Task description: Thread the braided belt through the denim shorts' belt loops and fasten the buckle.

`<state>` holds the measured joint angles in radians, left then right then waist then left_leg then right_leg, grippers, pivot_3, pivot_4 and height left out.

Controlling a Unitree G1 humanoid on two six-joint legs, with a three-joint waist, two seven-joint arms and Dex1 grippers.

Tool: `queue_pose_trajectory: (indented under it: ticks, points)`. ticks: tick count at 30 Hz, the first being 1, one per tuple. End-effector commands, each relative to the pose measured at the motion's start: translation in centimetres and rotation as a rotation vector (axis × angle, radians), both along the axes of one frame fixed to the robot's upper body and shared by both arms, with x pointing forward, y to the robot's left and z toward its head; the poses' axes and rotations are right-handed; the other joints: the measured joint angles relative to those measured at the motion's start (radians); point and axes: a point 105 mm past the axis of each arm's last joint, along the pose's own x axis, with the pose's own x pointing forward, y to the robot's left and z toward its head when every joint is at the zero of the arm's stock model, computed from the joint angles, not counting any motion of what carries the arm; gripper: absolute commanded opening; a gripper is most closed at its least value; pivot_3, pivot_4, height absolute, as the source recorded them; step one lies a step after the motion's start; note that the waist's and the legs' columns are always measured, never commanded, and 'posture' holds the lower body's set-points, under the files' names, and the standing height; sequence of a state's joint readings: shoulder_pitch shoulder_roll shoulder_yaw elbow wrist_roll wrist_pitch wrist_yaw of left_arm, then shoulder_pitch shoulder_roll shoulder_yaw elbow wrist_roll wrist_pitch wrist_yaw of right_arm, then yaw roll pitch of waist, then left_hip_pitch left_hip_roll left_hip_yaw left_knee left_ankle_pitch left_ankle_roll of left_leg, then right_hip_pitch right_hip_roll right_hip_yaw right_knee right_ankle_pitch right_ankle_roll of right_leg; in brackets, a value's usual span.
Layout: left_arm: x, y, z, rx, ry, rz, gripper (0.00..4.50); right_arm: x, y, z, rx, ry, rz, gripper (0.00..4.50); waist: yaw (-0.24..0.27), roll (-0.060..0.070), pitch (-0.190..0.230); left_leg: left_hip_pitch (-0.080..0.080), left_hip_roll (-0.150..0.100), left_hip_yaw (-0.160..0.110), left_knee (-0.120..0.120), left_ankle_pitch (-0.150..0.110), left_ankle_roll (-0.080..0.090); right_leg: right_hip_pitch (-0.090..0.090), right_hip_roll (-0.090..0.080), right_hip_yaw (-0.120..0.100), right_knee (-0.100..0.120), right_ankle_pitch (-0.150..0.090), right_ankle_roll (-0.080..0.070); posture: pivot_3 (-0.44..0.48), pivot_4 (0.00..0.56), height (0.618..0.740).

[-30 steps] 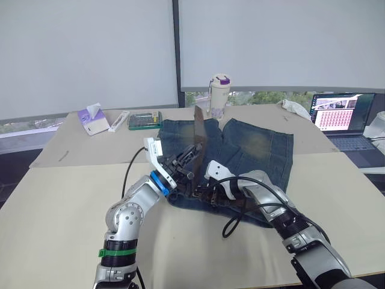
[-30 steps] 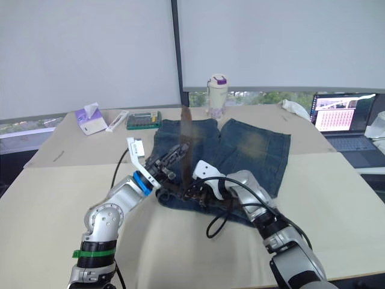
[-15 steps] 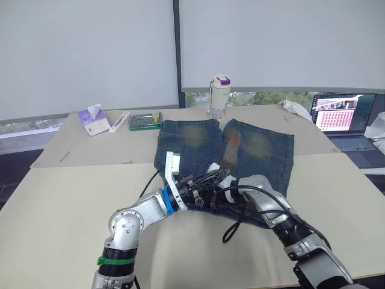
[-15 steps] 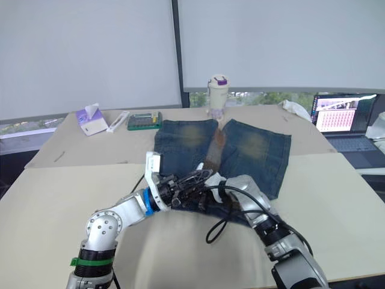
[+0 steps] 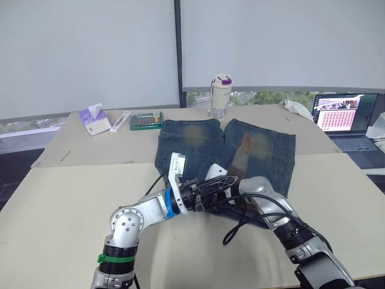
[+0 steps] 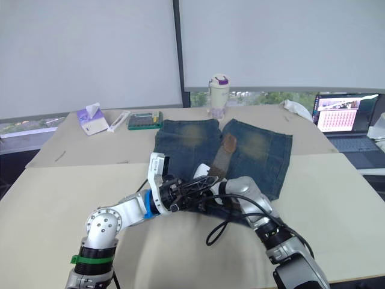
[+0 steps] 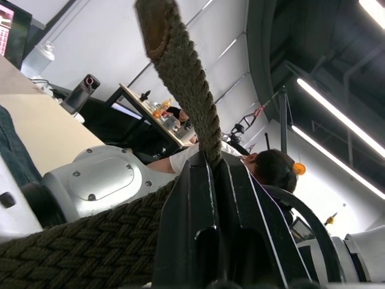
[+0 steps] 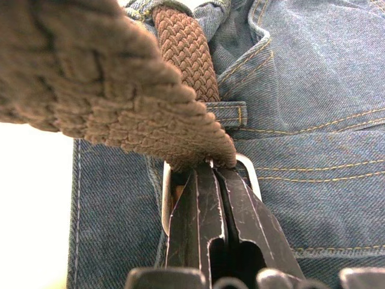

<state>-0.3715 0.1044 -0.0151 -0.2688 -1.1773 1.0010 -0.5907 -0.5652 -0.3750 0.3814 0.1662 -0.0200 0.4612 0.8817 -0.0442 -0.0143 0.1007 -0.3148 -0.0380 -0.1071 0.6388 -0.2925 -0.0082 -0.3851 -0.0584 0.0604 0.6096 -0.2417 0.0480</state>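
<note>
Left gripper (image 7: 212, 162) is clamped on the braided belt (image 7: 180, 66), whose free end rises past its fingertips. Right gripper (image 8: 212, 171) is pinched shut on the belt beside the buckle (image 8: 167, 198), over the denim shorts (image 5: 264, 150) at the waistband. Right wrist view shows the belt passing under one of the belt loops (image 8: 225, 113); the head views show the strap end lying up across the shorts on the table (image 5: 60, 192).

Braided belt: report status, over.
Both grippers shut on braided belt at the denim shorts waistband. Free end lies across shorts. Buckle unfastened. Nothing blocking.
</note>
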Motion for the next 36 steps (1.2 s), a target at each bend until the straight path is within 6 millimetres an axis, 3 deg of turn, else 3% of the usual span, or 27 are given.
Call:
queue_pose_trajectory:
  ticks: [1,20,24,28,36]
  points:
    - [-5.3,-1.7,5.1,-0.194,-0.197,-0.306,0.00,-4.3,-2.8,-9.9,-0.222,0.355,-0.104,0.01,0.000,0.000,0.000,0.000,0.000,0.000,0.000,0.000,0.000,0.000,0.000,0.000,0.000,0.000,0.000,0.000,0.150,0.740]
    - [-6.9,-2.5,5.3,-0.229,-0.185,-0.441,0.00,-4.9,-3.8,-10.2,-0.223,0.363,-0.162,0.01,0.003,0.000,0.002,-0.002,0.000,-0.001,0.000,-0.001,-0.001,-0.001,-0.001,0.000,-0.001,-0.001,0.001,0.000,0.150,0.740]
    - [-5.2,-2.2,4.7,-0.188,-0.191,-0.311,0.00,-5.0,-3.7,-9.6,-0.189,0.349,-0.163,0.01,0.004,0.000,0.002,-0.002,0.000,-0.001,0.000,-0.002,-0.001,-0.001,-0.001,0.000,-0.002,-0.002,0.002,0.000,0.150,0.740]
    - [-0.8,-1.9,3.5,-0.093,-0.196,-0.019,0.00,-4.2,-3.6,-8.3,-0.136,0.271,-0.186,0.01,0.012,-0.001,0.003,-0.002,0.000,-0.001,0.000,-0.002,-0.001,-0.001,-0.001,-0.001,-0.003,-0.002,0.002,0.000,0.150,0.740]
    - [5.5,1.2,1.4,0.048,-0.241,0.380,0.00,-2.6,-3.0,-5.7,-0.007,0.122,-0.231,0.01,0.031,-0.004,0.006,-0.003,0.000,-0.001,0.000,-0.001,-0.002,-0.001,-0.001,-0.001,-0.004,-0.002,0.002,0.000,0.150,0.740]
